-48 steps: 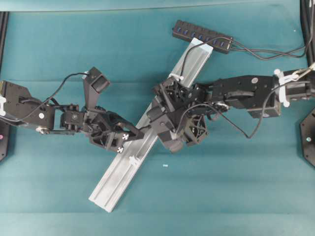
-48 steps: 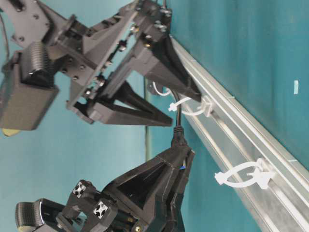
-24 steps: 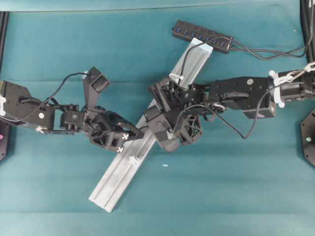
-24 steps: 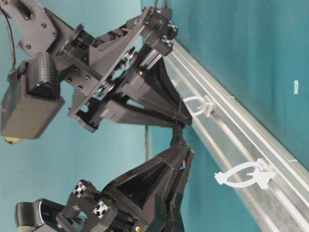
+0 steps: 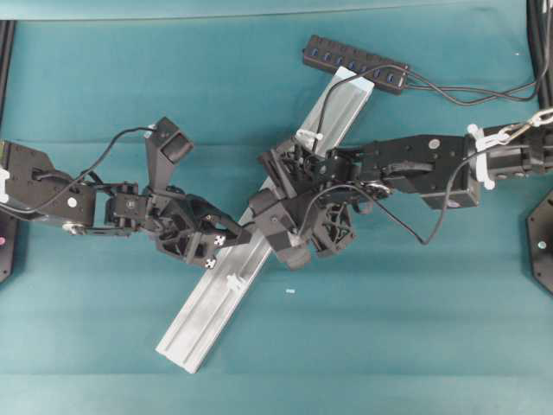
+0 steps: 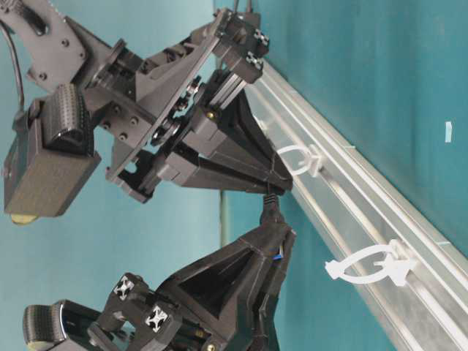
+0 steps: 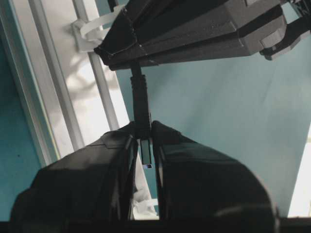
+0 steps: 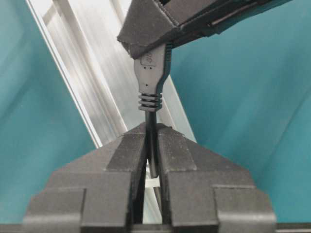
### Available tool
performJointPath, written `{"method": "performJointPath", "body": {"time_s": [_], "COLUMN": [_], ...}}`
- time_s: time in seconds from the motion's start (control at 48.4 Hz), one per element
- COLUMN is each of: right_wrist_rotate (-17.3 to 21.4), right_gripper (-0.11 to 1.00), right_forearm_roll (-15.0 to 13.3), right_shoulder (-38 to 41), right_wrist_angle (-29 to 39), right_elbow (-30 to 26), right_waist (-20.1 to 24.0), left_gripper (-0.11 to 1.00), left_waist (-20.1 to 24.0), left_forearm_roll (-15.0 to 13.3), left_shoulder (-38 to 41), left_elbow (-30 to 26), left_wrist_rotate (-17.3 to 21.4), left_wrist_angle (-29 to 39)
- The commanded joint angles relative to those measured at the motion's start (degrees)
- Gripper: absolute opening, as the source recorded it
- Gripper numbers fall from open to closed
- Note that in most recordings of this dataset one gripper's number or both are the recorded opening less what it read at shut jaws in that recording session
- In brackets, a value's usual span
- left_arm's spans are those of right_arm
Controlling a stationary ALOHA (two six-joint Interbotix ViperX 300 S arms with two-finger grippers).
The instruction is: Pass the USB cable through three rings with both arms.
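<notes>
Left gripper (image 8: 146, 48) and right gripper (image 8: 151, 160) meet tip to tip; both jaws clamped nearly together.

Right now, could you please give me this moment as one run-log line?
left end effector: shut on USB cable plug | right end effector: shut on cord | rings: middle beside handover

Even bright overhead light, glare on the rail (image 5: 226, 288), soft-focus wrist-view foregrounds.

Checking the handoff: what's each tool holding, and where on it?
Both hold the USB cable. The left tool pinches the plug end; the right tool is shut on the thin cord just behind the plug's ribbed collar.
</notes>
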Motion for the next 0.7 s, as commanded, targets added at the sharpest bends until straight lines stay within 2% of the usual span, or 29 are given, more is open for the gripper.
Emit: {"method": "performJointPath", "body": {"time_s": [0.0,0.083,0.268,0.351,0.392,0.537,0.681], "right_wrist_rotate": [0.26,0.18,-0.09,-0.79,-1.32,-3.25,-4.39], "right_gripper": [0.08,0.08,0.08,0.08,0.07,0.08,0.08], "right_forearm_roll": [0.00,-0.18,-0.26,-0.79,-1.23,-3.87,-5.10], "right_shoulder": [0.26,0.44,0.70,0.88,0.97,1.67,2.29], "right_wrist_angle": [0.00,0.70,2.37,3.16,3.52,5.54,6.86], "right_elbow": [-1.23,-1.58,-2.11,-2.29,-2.37,-3.16,-4.22], "right_waist": [-0.26,-0.26,-0.18,0.18,0.53,1.32,1.76], "left_gripper": [0.11,0.24,0.76,0.94,0.97,0.93,0.94], "left_waist": [0.00,0.00,-0.26,-0.88,-1.14,-2.46,-5.45], "left_forearm_roll": [0.18,0.18,0.18,0.18,0.18,0.18,0.18], "left_shoulder": [-2.46,-2.46,-3.96,-6.50,-7.91,-14.77,-22.94], "left_elbow": [-0.62,-0.53,0.44,2.11,2.90,5.54,7.56], "left_wrist_rotate": [0.18,0.09,0.00,0.09,0.09,0.53,0.53], "left_wrist_angle": [-0.26,-0.26,-0.09,0.44,0.88,3.87,12.30]}}
